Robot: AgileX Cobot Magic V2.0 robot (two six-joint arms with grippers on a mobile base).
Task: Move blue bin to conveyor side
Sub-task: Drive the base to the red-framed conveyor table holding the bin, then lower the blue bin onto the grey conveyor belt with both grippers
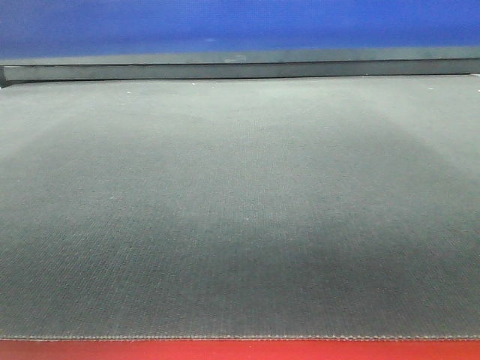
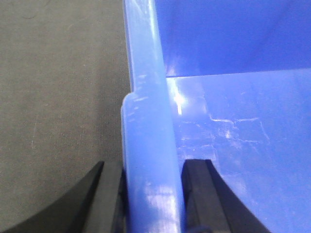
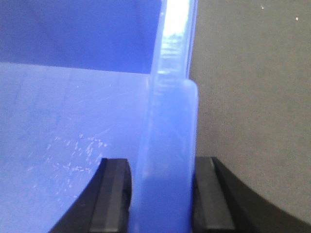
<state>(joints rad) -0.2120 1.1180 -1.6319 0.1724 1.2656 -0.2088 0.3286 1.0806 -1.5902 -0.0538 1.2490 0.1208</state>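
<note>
The blue bin's thick glossy rim (image 2: 146, 73) runs up the middle of the left wrist view, with the scratched inner floor to its right. My left gripper (image 2: 153, 165) is shut on this rim, one black finger outside and one inside. In the right wrist view my right gripper (image 3: 160, 162) is shut on the opposite rim (image 3: 170, 97) in the same way. The conveyor's dark grey woven belt (image 1: 240, 210) fills the front view, with its red edge strip (image 1: 240, 350) along the bottom. No gripper shows in the front view.
Grey woven surface lies just outside the bin on the left (image 2: 58, 97) and on the right (image 3: 252, 97). A dark rail (image 1: 240, 70) crosses the belt's far end. Behind it a blue band (image 1: 240, 26) spans the top; I cannot tell what it is.
</note>
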